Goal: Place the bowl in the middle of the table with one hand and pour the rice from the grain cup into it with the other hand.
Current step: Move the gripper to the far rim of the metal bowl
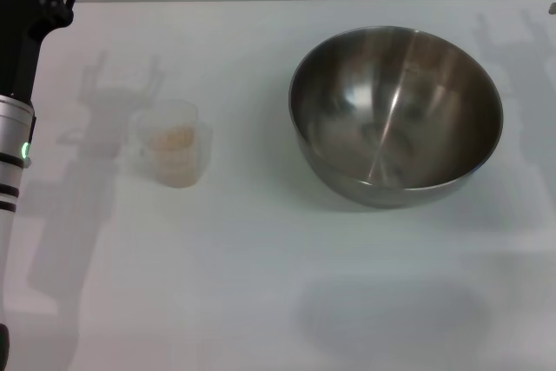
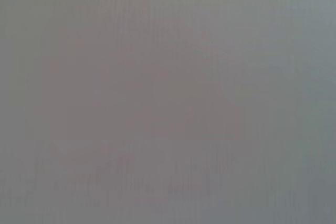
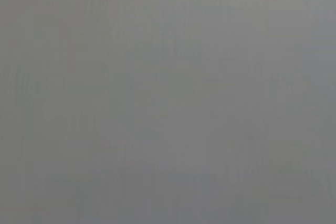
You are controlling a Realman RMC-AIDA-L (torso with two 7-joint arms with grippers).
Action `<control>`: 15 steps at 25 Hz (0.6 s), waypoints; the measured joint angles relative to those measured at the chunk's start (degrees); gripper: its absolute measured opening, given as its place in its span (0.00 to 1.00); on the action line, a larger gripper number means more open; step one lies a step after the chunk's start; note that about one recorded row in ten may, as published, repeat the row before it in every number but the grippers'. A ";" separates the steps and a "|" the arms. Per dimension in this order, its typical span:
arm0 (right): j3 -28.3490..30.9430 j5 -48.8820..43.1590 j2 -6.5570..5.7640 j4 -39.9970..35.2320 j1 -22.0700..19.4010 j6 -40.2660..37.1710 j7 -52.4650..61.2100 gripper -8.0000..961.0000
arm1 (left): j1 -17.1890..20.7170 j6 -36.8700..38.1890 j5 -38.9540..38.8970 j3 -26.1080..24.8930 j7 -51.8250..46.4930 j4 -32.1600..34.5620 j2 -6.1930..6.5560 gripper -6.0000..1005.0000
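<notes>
The bowl (image 1: 395,115) sits upright on the white tabletop (image 1: 261,284), right of centre in the head view, its wide mouth facing up and tipped a little toward the camera. Its brushed steel inside holds nothing but dull reflections. The grain cup (image 1: 174,142) stands upright well apart from it, toward the robot's left, with bare tabletop between the two. It is a small see-through cup, and the rice (image 1: 172,138) lies inside as a pale beige heap that fills part of it. No handle direction can be made out on the cup, and no label or writing shows on either vessel.

The left arm (image 1: 22,84) runs up the left edge of the head view, a black and silver column with a small green light, its upper black part reaching toward the far left corner; it touches neither vessel. Whether the left claw is wide or narrow cannot be told. Of the right arm only a dark sliver shows at the far right corner, and the right claw is out of view. Both wrist views show only a flat grey field
</notes>
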 joint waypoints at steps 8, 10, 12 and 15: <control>0.11 0.00 0.00 0.00 0.00 0.00 0.00 0.74 | -0.12 -0.08 0.00 0.00 0.00 0.00 0.00 0.81; 0.00 -0.17 -0.11 -0.07 0.18 0.27 -0.40 0.74 | -0.16 -0.15 0.00 0.00 0.00 0.00 0.00 0.81; 0.11 -1.42 -0.41 -1.10 0.36 1.73 -1.74 0.74 | -0.16 -0.18 0.00 0.00 0.00 0.01 0.00 0.81; 1.77 -3.33 -0.88 -6.61 -0.33 7.52 -5.04 0.74 | -0.22 -0.28 0.00 0.00 0.00 0.17 0.00 0.81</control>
